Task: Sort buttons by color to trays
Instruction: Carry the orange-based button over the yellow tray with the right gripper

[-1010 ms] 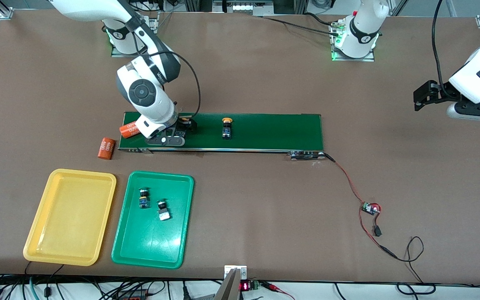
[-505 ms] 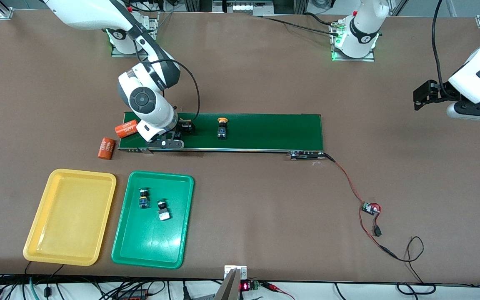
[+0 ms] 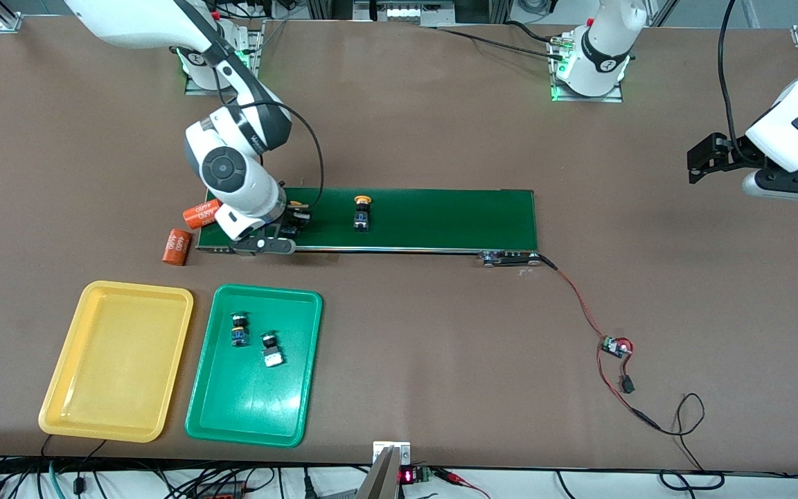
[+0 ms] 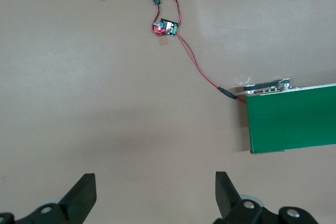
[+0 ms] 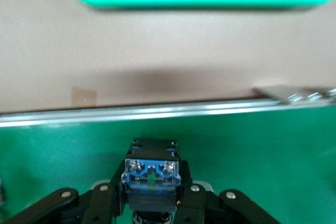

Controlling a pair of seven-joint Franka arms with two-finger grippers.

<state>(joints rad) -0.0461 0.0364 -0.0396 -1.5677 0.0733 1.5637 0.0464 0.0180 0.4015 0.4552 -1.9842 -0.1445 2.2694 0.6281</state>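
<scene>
Nearest the camera: yellow tray bare inside, green tray beside it holding two buttons, both toward the right arm's end of the tabletop. Open tabletop between trays and belt. On the belt: right claw clamped on a yellow button at the belt's end, a second yellow button nearby. One orange cylinder off that end, another still partly on the belt. Left claw spread wide, waiting above bare tabletop.

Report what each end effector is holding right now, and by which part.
The right end effector grips a yellow-capped button by the sides of its black-and-blue body, over the conveyor belt. The left end effector is open, holding nothing.
</scene>
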